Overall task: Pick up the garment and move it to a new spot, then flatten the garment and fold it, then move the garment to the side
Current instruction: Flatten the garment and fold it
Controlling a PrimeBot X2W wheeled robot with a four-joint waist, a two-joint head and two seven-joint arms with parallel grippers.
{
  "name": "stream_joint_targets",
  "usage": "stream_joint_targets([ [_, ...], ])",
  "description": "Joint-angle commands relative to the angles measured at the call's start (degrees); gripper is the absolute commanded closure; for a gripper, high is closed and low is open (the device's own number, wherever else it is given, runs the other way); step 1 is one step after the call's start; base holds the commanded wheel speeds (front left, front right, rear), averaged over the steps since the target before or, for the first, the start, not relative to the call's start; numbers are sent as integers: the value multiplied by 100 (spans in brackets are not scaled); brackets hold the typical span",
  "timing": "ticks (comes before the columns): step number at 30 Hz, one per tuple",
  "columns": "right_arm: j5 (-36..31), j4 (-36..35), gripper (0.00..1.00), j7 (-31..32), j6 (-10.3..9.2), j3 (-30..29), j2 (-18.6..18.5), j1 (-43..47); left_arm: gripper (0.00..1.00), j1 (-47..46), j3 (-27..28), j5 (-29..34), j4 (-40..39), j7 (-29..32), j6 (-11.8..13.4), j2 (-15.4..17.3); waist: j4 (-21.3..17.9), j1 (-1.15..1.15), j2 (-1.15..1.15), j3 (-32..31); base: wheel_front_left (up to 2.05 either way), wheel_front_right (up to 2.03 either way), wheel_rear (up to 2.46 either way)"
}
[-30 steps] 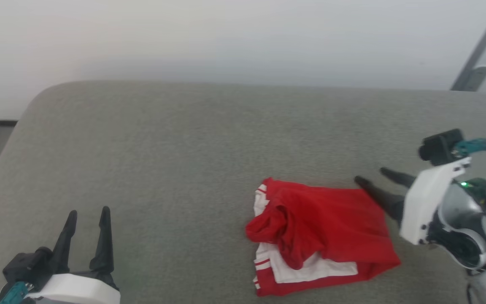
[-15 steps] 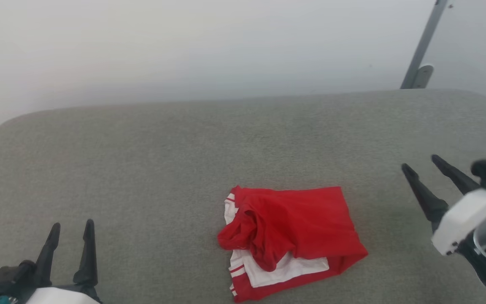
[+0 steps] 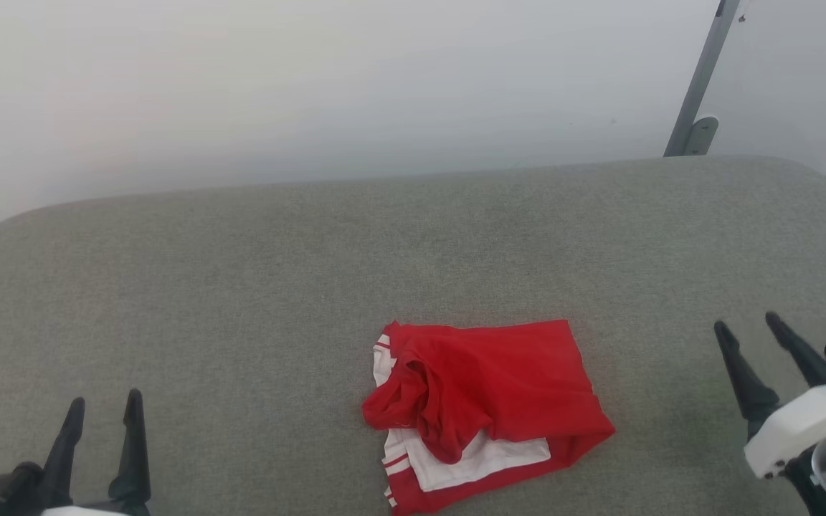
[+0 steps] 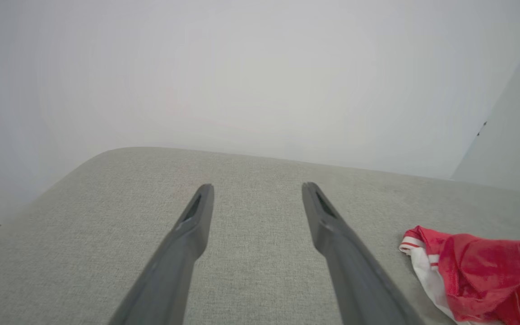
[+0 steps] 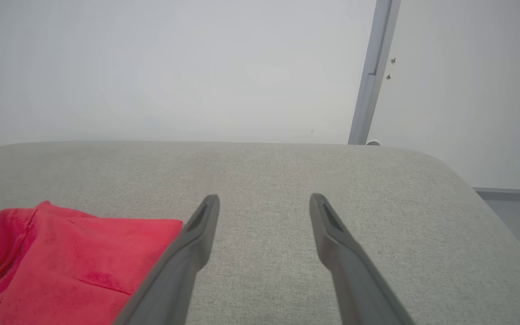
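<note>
**No Writing to Read**

We could read no words, labels, brand marks, numbers or signs in any of the views. The only markings we saw were the thin red-and-white stripes on the trim of the garment (image 3: pixel 499 387), and these formed no letters or figures.
</note>
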Motion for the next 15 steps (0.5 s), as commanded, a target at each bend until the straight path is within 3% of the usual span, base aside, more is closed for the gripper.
stream_joint_targets([
  [1,-7,52,0,-93,0,13,46,91,0,96,48,25,4,-25,-20,-15,-6,0,0,0,0,0,0],
  [15,-61,213,0,-243,0,-57,146,182,0,27,195,32,47,-26,-74,-57,-6,0,0,4,0,0,0],
])
